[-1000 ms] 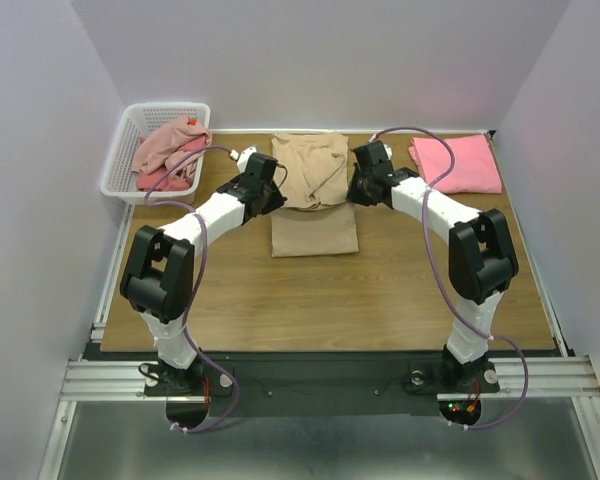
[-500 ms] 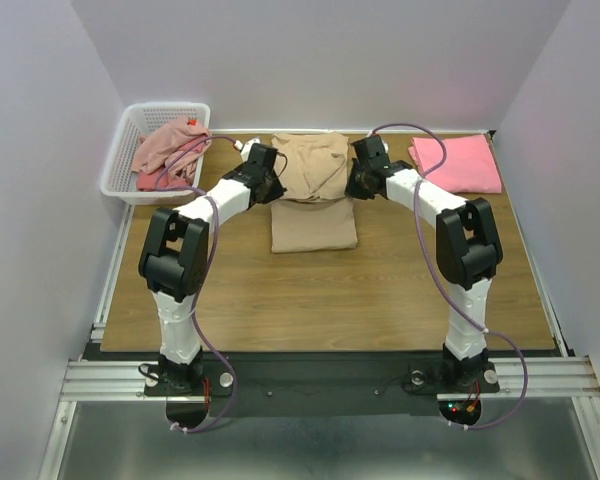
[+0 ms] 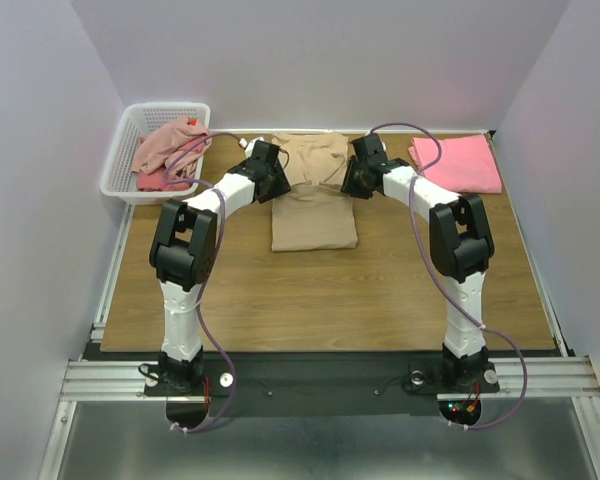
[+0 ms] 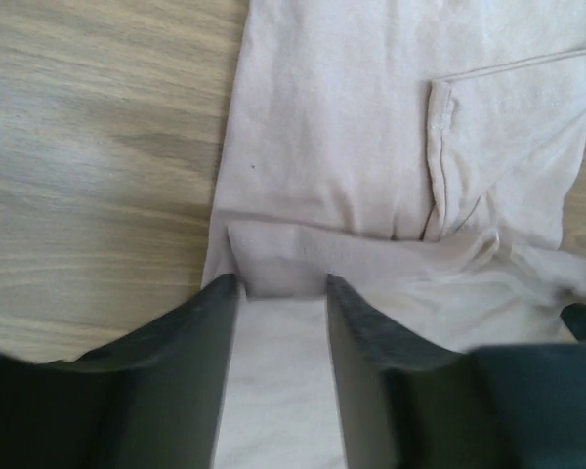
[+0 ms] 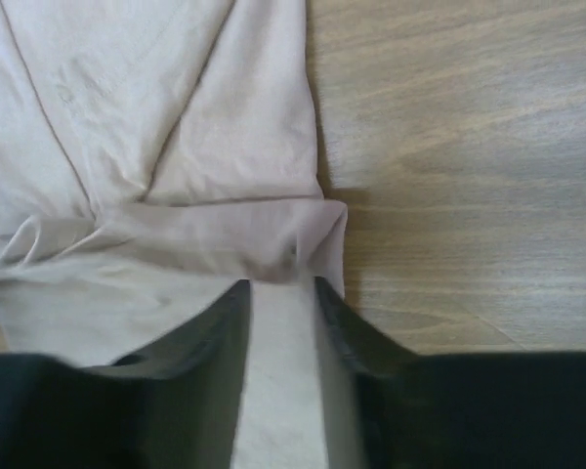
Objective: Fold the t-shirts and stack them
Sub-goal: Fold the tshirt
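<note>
The large beige t-shirt [image 3: 315, 222] lies at the table's middle back, its far part bunched into a folded layer. My left gripper [image 3: 276, 181] is open at the left side of that fold, and my right gripper [image 3: 347, 181] is open at the right side. In the left wrist view the gripper [image 4: 281, 285] is open over a cloth fold of the beige shirt [image 4: 352, 137]. The right wrist view shows the same: the gripper [image 5: 281, 283] is on the shirt [image 5: 166, 117]. A folded salmon-pink t-shirt [image 3: 460, 163] lies at the back right. Dusty-pink [image 3: 165, 143] and red [image 3: 172, 181] shirts lie in the basket.
The white lattice basket [image 3: 122, 160] stands at the back left corner. The wooden table [image 3: 330, 300] runs to the walls on three sides. Purple cables loop above both forearms.
Both grippers have moved toward the far edge with the beige cloth, and the arms have stretched out. The shirt's upper layer is shorter now, and more of the lower layer shows.
</note>
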Controlling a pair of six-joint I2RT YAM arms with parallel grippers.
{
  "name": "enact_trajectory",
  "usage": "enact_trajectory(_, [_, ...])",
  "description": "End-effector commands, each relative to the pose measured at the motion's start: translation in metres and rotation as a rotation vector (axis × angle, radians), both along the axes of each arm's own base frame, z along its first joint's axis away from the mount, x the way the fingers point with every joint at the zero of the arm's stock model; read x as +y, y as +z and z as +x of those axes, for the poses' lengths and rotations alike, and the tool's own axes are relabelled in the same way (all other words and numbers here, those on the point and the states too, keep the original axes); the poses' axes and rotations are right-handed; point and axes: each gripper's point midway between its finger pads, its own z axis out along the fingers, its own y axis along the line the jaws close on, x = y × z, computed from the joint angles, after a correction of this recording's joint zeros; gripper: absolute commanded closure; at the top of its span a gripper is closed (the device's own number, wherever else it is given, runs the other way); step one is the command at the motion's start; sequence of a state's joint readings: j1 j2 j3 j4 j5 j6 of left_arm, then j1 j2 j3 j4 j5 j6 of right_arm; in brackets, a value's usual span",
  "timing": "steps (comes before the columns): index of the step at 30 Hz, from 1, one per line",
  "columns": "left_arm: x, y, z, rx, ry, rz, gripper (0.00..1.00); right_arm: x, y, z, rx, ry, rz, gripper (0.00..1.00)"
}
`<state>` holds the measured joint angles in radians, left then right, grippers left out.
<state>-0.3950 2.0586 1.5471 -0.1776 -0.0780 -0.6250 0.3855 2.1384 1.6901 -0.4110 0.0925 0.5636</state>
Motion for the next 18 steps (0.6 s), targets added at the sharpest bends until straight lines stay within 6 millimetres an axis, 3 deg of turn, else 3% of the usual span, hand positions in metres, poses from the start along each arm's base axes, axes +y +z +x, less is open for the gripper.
enact_trajectory(1, [0.001, 0.047, 0.010, -0.094, -0.005, -0.025, 0.36, 0.006, 0.044, 0.018, -0.107, 0.019, 0.042, 0.47])
enact_trajectory(3, [0.004, 0.050, 0.002, -0.093, -0.003, -0.024, 0.30, 0.007, 0.042, 0.009, -0.090, 0.038, 0.052, 0.38])
enact_trajectory(4, [0.005, 0.064, -0.001, -0.118, -0.003, -0.035, 0.24, 0.008, 0.053, 0.005, -0.101, 0.049, 0.066, 0.27])
enact_trajectory(5, [0.006, 0.067, -0.006, -0.119, -0.004, -0.038, 0.20, 0.008, 0.054, -0.001, -0.095, 0.061, 0.072, 0.17])
enact_trajectory(6, [0.009, 0.059, -0.017, -0.097, -0.004, -0.033, 0.17, 0.006, 0.044, -0.014, -0.062, 0.072, 0.075, 0.00])
enact_trajectory(7, [0.010, 0.074, -0.023, -0.128, -0.003, -0.051, 0.07, 0.003, 0.054, -0.022, -0.072, 0.069, 0.082, 0.00])
enact_trajectory(8, [0.014, 0.058, -0.038, -0.092, -0.008, -0.044, 0.02, 0.005, 0.051, -0.034, -0.048, 0.085, 0.106, 0.00])
enact_trajectory(9, [0.015, 0.056, -0.047, -0.084, -0.007, -0.056, 0.02, 0.004, 0.050, -0.043, -0.032, 0.088, 0.117, 0.00])
enact_trajectory(10, [0.015, 0.051, -0.057, -0.073, -0.013, -0.061, 0.02, 0.001, 0.030, -0.065, 0.029, 0.099, 0.120, 0.00])
enact_trajectory(11, [0.013, 0.063, -0.064, -0.104, -0.025, -0.092, 0.01, 0.000, 0.042, -0.076, 0.014, 0.105, 0.142, 0.00])
enact_trajectory(12, [0.016, 0.042, -0.083, -0.058, -0.023, -0.091, 0.02, 0.002, 0.042, -0.085, 0.016, 0.123, 0.159, 0.00])
enact_trajectory(14, [0.012, 0.044, -0.099, -0.074, -0.037, -0.123, 0.02, -0.004, 0.033, -0.114, 0.043, 0.133, 0.164, 0.00])
enact_trajectory(15, [0.016, 0.027, -0.114, -0.039, -0.034, -0.115, 0.02, -0.007, 0.031, -0.122, 0.050, 0.131, 0.167, 0.00])
enact_trajectory(18, [0.014, 0.009, -0.133, -0.013, -0.036, -0.139, 0.02, -0.013, 0.019, -0.138, 0.065, 0.119, 0.170, 0.00])
